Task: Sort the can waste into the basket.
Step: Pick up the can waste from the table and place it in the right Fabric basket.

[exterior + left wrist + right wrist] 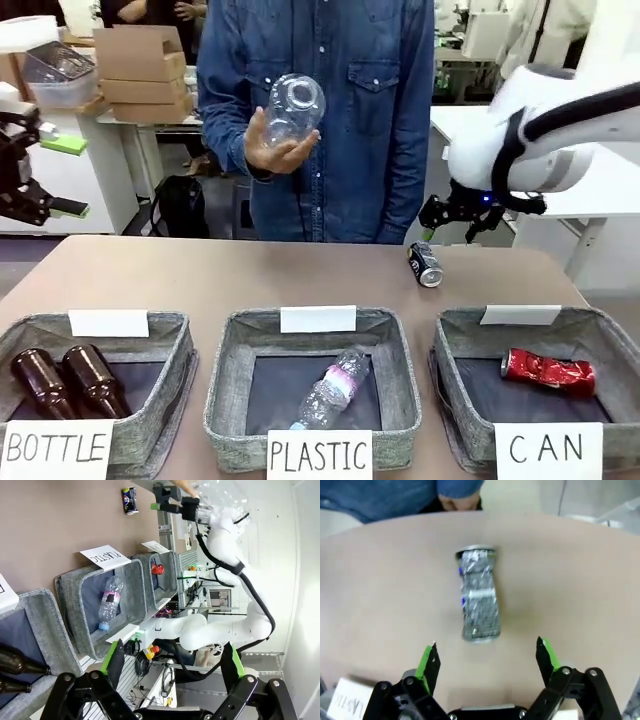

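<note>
The right gripper [487, 662] stood with its jaws wide apart and empty, low in its wrist view, directly over the dark can [479, 597], which lay on its side on the bare tan table [580, 580] just above the fingertips and clear of them. In the front view that gripper [470, 215] hung at centre right, above the same can [425, 265] lying near the table's far edge. The left gripper [40, 205] was at the far left edge of the frame, off the table, its jaws also wide and holding nothing. Along the bottom of the front view sat three grey baskets: the CAN basket [462, 335] at lower right with the crushed red can [548, 371] inside, a PLASTIC one [230, 350] in the middle, a BOTTLE one [172, 345] at lower left. Beyond the table a person in a denim shirt held what looked like a clear plastic bottle [292, 108]; cardboard boxes [142, 70] were stacked at upper left.
</note>
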